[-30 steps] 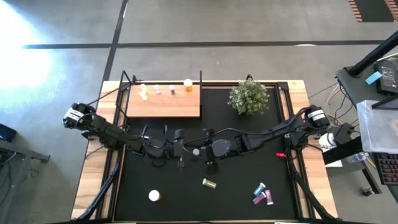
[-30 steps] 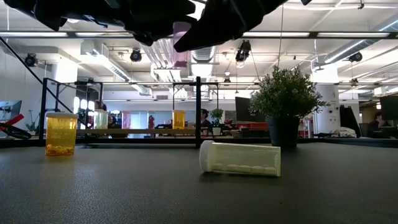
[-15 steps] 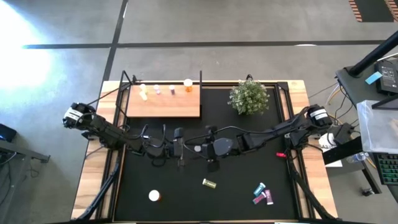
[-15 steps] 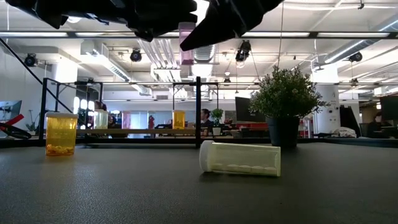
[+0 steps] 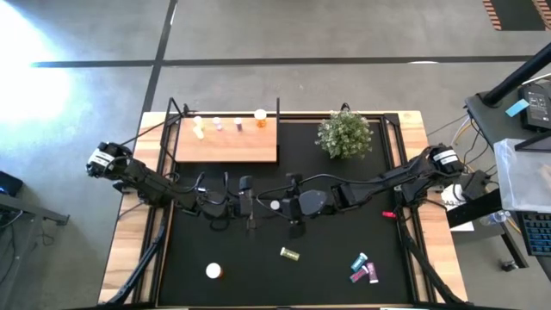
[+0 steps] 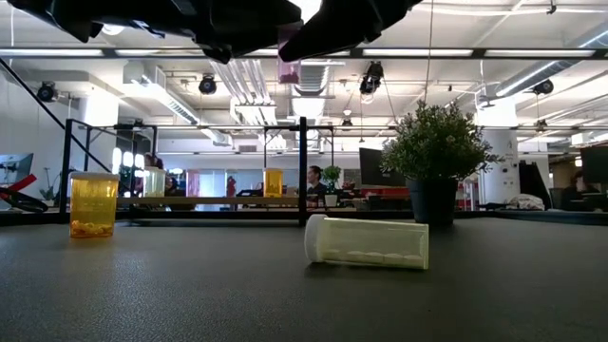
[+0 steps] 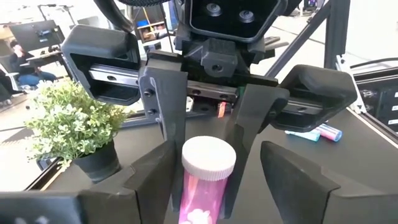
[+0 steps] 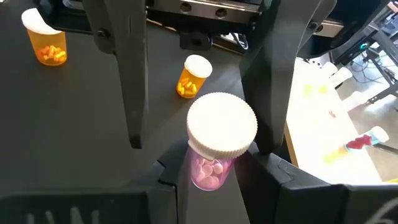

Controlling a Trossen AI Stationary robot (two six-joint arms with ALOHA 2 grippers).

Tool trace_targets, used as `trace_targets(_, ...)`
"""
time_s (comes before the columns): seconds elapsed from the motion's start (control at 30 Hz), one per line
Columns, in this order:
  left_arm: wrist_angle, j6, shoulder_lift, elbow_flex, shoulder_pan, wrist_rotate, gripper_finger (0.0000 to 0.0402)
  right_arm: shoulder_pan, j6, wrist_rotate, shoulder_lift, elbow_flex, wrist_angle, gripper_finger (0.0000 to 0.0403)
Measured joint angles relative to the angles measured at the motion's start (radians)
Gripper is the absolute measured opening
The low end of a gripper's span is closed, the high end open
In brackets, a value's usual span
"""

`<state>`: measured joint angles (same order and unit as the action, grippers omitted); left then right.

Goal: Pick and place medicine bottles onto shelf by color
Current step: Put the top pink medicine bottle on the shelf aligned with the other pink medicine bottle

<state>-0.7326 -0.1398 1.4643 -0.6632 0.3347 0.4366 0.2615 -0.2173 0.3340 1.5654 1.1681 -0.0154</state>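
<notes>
A pink medicine bottle [image 8: 219,140] with a white cap [image 5: 274,205] hangs above the middle of the black mat. My right gripper [image 5: 281,206] is shut on it from the right. My left gripper [image 5: 258,207] faces it from the left and is open; its fingers [image 8: 127,81] stand on either side of the bottle, apart from it. The light-wood shelf [image 5: 225,145] at the far left carries several small bottles. A yellowish bottle [image 6: 366,242] lies on its side on the mat. An orange bottle [image 6: 93,203] stands near the front left. My right gripper pinches the pink bottle's body just below the cap [image 8: 208,171] between its two fingers [image 8: 268,180]. The fingers come level from the table's right side. The bottle stands upright, cap up, lifted clear of the mat; its lower end [image 6: 290,70] shows below the arms.
A potted green plant [image 5: 344,134] stands at the far middle, right of the shelf. Blue-teal, pink and purple bottles [image 5: 362,268] lie near the front right. A small red thing [image 5: 388,213] lies by the mat's right edge. The shelf's black posts [image 5: 278,110] stand upright.
My right gripper has gone up and a little toward the table's right edge with the pink bottle, which stays upright. In the low view less of the bottle shows below the arms now.
</notes>
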Motion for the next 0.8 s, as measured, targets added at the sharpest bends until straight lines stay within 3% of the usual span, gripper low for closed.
trace_targets(0.33, 0.000, 0.001, 0.000, -0.001, 0.000, 0.000, 0.0213, 0.000, 0.008, 0.000, 0.000, 0.000, -0.003, 0.0100)
trace_targets(0.8, 0.000, 0.002, 0.001, -0.001, -0.001, 0.002, 0.0104, 0.000, 0.019, -0.003, 0.000, 0.002, -0.013, 0.0100)
